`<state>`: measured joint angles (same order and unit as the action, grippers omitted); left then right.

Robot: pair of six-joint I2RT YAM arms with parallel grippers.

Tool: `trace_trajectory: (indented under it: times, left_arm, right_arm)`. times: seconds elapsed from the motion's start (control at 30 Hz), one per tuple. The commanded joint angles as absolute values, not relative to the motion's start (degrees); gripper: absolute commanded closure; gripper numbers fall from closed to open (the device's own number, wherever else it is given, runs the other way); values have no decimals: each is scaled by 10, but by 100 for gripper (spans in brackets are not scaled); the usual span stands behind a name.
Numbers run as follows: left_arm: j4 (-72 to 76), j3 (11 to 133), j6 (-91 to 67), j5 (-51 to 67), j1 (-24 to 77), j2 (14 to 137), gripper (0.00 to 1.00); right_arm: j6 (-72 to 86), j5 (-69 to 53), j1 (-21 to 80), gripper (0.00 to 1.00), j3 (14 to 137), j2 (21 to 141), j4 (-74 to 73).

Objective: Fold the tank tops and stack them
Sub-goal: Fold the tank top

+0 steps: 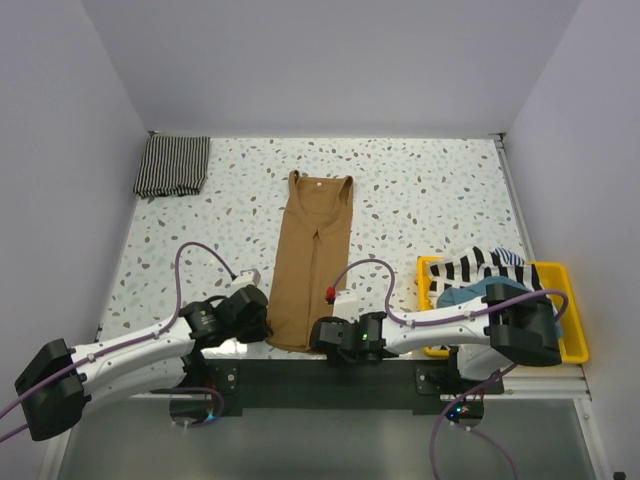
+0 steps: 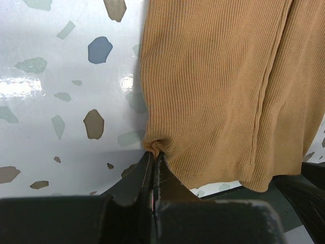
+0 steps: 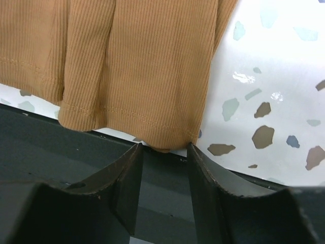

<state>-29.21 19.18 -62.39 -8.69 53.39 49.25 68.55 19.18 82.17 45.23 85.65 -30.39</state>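
Pinching the tan tank top (image 1: 312, 262) at seven o'clock with my left gripper (image 2: 154, 155), I am holding my right gripper (image 3: 163, 145) open at five o'clock for folding.

A tan-brown ribbed tank top (image 1: 312, 262) lay flat mid-table (image 1: 430, 190), folded into a narrow lengthwise strip, neckline at the far end. A thin-striped top (image 1: 172, 166) sat folded at the far-left corner. A broad-striped top (image 1: 485, 266) and a teal top (image 1: 478, 294) lay crumpled in a yellow bin (image 1: 572, 330).
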Motion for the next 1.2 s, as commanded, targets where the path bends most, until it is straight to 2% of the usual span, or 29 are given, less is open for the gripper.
trace_trajectory:
  times: [0.0, 0.33, 0.73, 1.17]
  left_arm:
    - [-309, 190, -626, -85, 539, 490, 100]
    - [-311, 192, -626, -87, 538, 489, 100]
    - [-307, 193, -621, -85, 538, 496, 100]
    - [-299, 196, -619, -85, 539, 503, 100]
  right_arm:
    - [715, 228, 836, 53, 468, 852, -352]
    - [715, 261, 842, 51, 480, 859, -377]
    - [750, 260, 841, 42, 408, 747, -324]
    - [753, 247, 792, 43, 361, 737, -224]
